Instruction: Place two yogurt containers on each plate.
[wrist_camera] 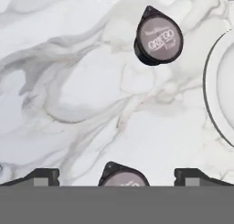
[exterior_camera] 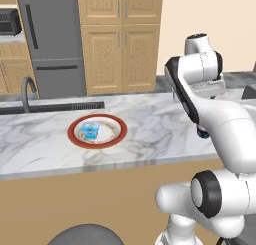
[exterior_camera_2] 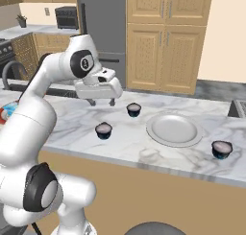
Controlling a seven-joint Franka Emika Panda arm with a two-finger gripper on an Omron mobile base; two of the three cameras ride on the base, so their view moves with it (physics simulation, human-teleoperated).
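I see bare marble desk (exterior_camera_2: 120, 143) on every side of the three dark yogurt cups, so each can be reached from above. The near cup (exterior_camera_2: 103, 130) and the far cup (exterior_camera_2: 133, 109) stand apart, with a gap between them. The third cup (exterior_camera_2: 221, 149) stands to the right of the white plate (exterior_camera_2: 174, 130), with bare marble between them.

A pale translucent blue yogurt cup (exterior_camera: 91, 131) is seen on a white plate (exterior_camera: 116, 125) rimmed in red-brown; three dark cups (exterior_camera_2: 134, 109) with grey lids and a plain grey-white plate (exterior_camera_2: 173, 130) are shown on white, grey-veined marble (exterior_camera_2: 129, 138)
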